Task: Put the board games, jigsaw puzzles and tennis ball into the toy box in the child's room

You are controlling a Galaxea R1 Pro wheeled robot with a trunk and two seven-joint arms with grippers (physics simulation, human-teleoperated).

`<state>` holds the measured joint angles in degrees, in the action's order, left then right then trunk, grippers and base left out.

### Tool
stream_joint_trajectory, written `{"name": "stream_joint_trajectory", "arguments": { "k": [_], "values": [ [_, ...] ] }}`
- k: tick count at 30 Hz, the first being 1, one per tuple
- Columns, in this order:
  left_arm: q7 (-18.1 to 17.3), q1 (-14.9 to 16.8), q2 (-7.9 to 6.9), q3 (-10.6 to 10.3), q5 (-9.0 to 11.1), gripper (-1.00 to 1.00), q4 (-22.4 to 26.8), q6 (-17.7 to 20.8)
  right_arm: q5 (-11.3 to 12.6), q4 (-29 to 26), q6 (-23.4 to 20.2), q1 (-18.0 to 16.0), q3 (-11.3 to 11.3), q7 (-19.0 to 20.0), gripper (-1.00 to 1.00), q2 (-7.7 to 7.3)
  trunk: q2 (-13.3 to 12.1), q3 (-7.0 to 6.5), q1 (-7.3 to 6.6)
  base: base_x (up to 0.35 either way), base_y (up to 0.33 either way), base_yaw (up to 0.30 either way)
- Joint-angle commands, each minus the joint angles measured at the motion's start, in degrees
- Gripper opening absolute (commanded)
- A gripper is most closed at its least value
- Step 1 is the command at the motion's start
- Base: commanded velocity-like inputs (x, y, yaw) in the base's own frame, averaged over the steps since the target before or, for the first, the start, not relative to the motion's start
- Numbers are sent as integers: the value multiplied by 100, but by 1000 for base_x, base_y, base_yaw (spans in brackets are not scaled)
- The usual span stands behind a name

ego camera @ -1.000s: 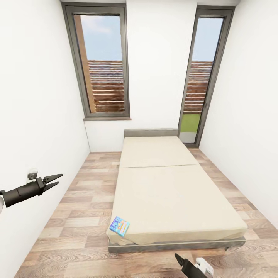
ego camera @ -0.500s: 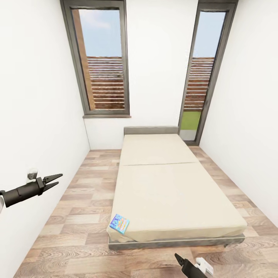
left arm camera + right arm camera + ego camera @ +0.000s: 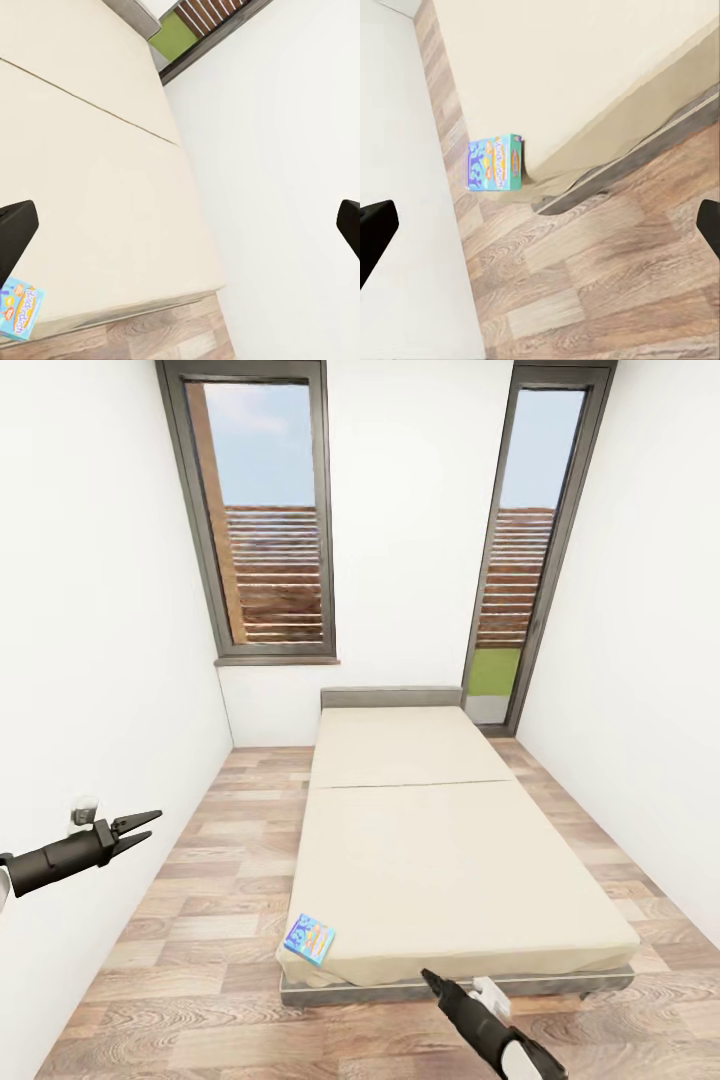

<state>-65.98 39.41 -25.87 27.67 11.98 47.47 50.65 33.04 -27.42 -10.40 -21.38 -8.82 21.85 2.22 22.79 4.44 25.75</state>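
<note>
The blue board game [image 3: 309, 942] lies flat at the near left corner of the bed [image 3: 440, 860], its edge just at the mattress rim above the wood floor [image 3: 200, 960]. It looks thin, stiff and light with a slick printed cover, so I judge a pinch across the overhanging edge safer than pressing down into the soft mattress. The right gripper [image 3: 432, 982] reaches toward it with fingers spread, open and empty; the left gripper [image 3: 150, 824] hangs apart, open and empty.

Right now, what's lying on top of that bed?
One blue board game rests at the near left corner of the bed, partly overhanging the mattress edge. The rest of the beige mattress looks bare. What lies beneath the box, or under the bed's frame, is hidden.
</note>
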Motion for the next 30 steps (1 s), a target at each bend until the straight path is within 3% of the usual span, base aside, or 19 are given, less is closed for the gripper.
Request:
{"name": "stream_joint_trajectory", "arguments": {
  "k": [1,8,17,30],
  "values": [
    [-9,5,-3,4,15,100,-1,35,44,-8,13,-54,-43,22,100,56,13,13,4,0,0,0],
    [14,5,11,-2,15,100,-1,36,180,38,420,-124,-107,95,100,102,13,13,4,0,0,0],
    [31,5,15,-7,15,100,-2,33,239,47,407,-129,-94,160,100,221,13,13,4,0,1,0],
    [41,5,29,-16,16,100,-2,33,329,144,352,-96,-102,744,100,243,13,13,4,0,81,0]
  ]
}}
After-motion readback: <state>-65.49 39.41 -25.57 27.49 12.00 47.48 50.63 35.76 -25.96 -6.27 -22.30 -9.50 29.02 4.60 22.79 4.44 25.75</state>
